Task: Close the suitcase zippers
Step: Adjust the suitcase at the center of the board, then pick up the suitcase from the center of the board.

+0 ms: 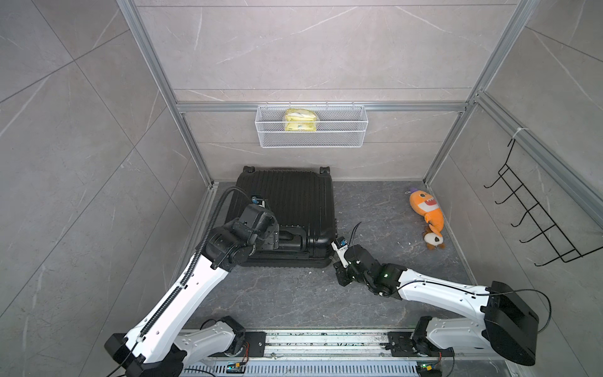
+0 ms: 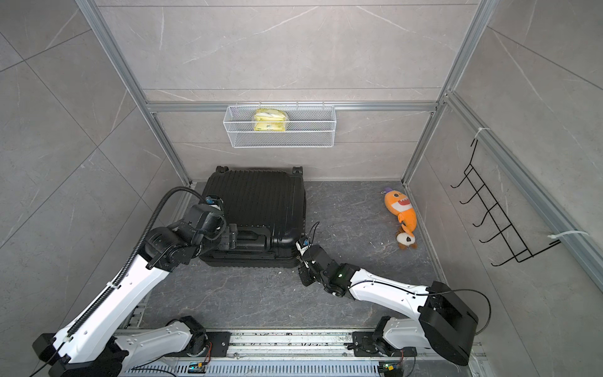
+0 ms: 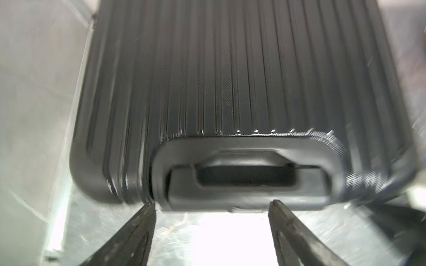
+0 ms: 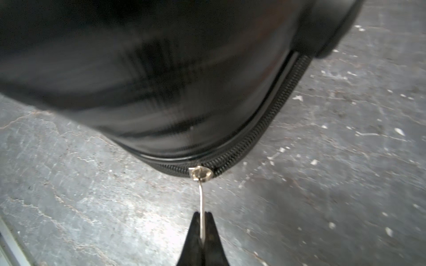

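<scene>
- The right gripper was found closed on the thin metal tab of the zipper pull, low over the grey floor at the suitcase's 5 o'clock corner.
- The zippers were seen as a black toothed track along the seam round that corner, with the slider seated on it.
- The left gripper was found spread wide with nothing held. Its fingertips were set just at the near edge of the handle recess; contact could not be confirmed.
- The suitcase was recorded lying flat at 11 o'clock of the floor's centre. Its shell halves were together, the ribbed face was upward and the wheels were turned toward the back wall at 12 o'clock.
- An orange plush toy was noted at 2 o'clock, well apart from the suitcase and near the side wall.
- A black hook rack was noted on the side wall at 3 o'clock.
- A white wire basket was noted hung on the back wall at 12 o'clock, above the suitcase, with a yellow packet lying in it.
</scene>
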{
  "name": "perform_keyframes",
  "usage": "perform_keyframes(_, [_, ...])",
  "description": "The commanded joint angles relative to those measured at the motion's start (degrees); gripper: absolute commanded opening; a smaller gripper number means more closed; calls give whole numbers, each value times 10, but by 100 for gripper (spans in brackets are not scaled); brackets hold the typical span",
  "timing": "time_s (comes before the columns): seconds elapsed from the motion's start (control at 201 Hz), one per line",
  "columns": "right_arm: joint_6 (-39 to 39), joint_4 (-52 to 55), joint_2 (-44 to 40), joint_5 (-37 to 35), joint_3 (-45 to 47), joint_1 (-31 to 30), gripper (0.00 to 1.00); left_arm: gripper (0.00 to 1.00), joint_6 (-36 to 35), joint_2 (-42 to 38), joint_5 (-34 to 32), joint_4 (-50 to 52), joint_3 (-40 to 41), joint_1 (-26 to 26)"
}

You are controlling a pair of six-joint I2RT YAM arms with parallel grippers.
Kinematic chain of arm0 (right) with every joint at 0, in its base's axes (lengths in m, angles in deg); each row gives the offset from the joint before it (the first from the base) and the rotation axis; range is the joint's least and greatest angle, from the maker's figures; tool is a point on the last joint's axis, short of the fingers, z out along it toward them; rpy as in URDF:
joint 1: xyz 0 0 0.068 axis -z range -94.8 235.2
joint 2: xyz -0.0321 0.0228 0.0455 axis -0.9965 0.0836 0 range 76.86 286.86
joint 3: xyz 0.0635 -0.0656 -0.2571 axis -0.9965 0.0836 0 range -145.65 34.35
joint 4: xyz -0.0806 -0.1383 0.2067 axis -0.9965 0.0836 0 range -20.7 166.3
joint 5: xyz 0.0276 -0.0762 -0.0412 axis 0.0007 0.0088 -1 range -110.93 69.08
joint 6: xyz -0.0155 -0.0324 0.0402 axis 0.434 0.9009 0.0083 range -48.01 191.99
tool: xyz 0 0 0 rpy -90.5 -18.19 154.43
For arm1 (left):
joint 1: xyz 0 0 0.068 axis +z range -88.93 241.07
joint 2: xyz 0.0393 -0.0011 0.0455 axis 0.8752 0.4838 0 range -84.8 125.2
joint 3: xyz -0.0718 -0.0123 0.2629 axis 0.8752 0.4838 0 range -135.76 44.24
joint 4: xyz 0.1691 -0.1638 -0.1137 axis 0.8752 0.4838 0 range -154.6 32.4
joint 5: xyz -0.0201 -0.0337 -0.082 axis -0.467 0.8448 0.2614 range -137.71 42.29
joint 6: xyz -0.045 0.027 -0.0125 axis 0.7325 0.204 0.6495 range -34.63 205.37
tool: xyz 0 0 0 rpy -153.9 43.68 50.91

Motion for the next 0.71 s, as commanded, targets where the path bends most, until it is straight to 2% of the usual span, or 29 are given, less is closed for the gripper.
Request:
perform_keyframes(0.0, [-6,-19,28,-9,-25,-23,0,76,200,-16,-21,8,4,-3])
perform_keyframes(0.125, [-8,-29,46,-18,-38,-38,0,77,292,-29,25,1,9,-7])
perform_keyframes(0.169, [-8,-30,50,-18,-42,-42,0,77,307,-28,23,9,4,-8])
perform_keyframes(0.239, [-8,-32,57,-20,-50,-50,0,82,339,-17,14,35,-7,-7])
perform_keyframes(0.369, [-7,-33,64,-24,-60,-59,0,89,388,34,8,108,-42,-7])
perform_keyframes(0.513, [-6,-33,66,-28,-64,-67,0,87,432,66,24,113,-40,-7])
perform_keyframes(0.702, [-8,-32,64,-33,-64,-72,0,76,481,76,-1,117,-21,4])
